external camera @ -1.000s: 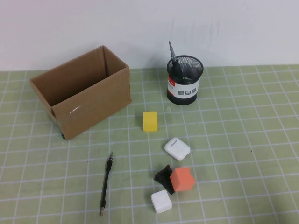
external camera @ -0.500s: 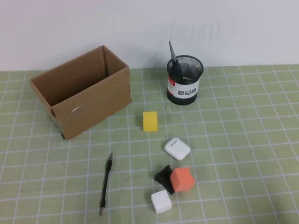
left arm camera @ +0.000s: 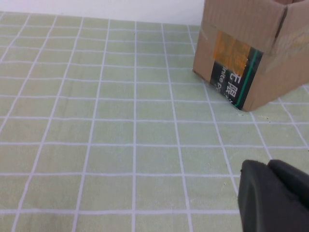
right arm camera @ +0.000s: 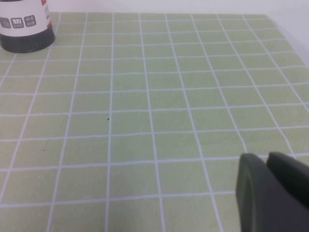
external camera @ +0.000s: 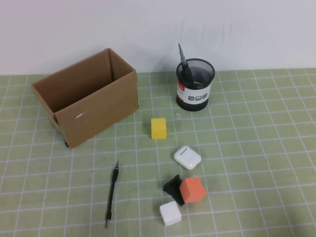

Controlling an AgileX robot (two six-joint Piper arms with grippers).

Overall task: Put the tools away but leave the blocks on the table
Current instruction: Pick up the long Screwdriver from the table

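Pen (external camera: pixel 112 194): flat on the counter (external camera: pixel 256 148), at 7 o'clock from the yellow cube (external camera: pixel 158 128).
Cubes: orange (external camera: pixel 193 190), white (external camera: pixel 170 213), low centre.
Left claw (left arm camera: pixel 273 195): beside the box (left arm camera: pixel 256 48); shut, empty.
Right claw (right arm camera: pixel 270 191): above bare counter, cup (right arm camera: pixel 24 24) far off; shut, empty.

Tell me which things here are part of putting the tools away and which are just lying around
Part of the job:
thin black pen-like tool
mesh pen cup, one tool already standing in it
cardboard box
left gripper and right gripper, both low over bare mat

Just lying about, to stay:
yellow block
orange block
white block
small black piece
white earbud-style case
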